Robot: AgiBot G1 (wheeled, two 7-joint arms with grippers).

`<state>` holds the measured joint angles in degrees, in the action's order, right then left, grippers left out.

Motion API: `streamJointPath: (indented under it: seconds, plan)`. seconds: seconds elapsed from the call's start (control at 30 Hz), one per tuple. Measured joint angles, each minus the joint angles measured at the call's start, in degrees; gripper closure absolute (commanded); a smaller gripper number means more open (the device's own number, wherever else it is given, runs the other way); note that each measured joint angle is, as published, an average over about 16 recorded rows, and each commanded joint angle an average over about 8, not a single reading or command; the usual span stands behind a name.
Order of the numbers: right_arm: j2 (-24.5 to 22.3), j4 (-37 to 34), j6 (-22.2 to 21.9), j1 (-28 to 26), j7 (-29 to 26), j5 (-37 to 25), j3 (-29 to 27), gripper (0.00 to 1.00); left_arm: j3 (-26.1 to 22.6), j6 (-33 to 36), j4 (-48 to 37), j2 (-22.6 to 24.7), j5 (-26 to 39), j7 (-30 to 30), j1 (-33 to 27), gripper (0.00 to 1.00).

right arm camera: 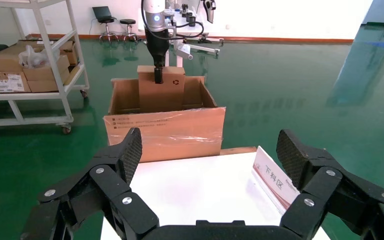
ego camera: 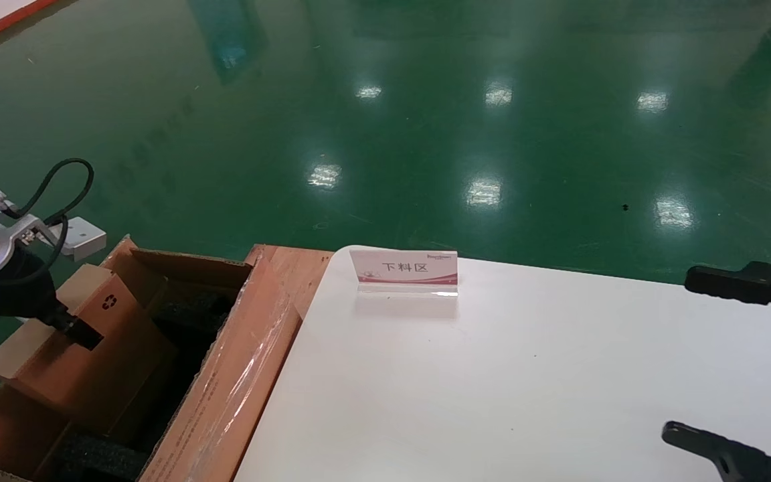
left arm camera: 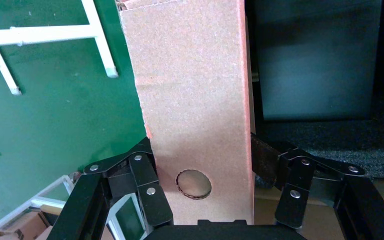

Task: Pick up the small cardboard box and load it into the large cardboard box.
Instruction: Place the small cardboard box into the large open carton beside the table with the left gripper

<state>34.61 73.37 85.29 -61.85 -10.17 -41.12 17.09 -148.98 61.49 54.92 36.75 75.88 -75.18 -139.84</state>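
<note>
The small cardboard box (ego camera: 91, 348), plain brown with a black recycling symbol, hangs tilted with its lower part inside the large cardboard box (ego camera: 238, 375). My left gripper (ego camera: 71, 325) is shut on its upper end. In the left wrist view the small cardboard box (left arm camera: 195, 100) fills the space between the fingers (left arm camera: 147, 170) of the left gripper (left arm camera: 202, 152). The right wrist view shows the small cardboard box (right arm camera: 167, 95) rising above the rim of the large cardboard box (right arm camera: 165, 135). My right gripper (ego camera: 678, 353) hovers open over the table's right side, empty; its own view shows the right gripper (right arm camera: 210, 147) wide apart.
A white table (ego camera: 492, 375) stands right of the carton, with a white-and-pink sign card (ego camera: 404, 271) near its far edge. Black foam (ego camera: 185, 314) lies inside the carton. A wooden board (ego camera: 292, 261) sits between it and the table. A shelving cart (right arm camera: 30, 60) with boxes stands beyond on the green floor.
</note>
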Motion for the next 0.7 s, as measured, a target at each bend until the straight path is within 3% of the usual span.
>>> streamJointPath:
  seconds: [0.7]
  plan:
    - [0.0, 0.0, 0.0, 0.0, 0.0, 0.0, 0.1, 0.0, 0.2, -1.5, -6.6, 2.5, -2.0, -0.4, 8.0, 1.0]
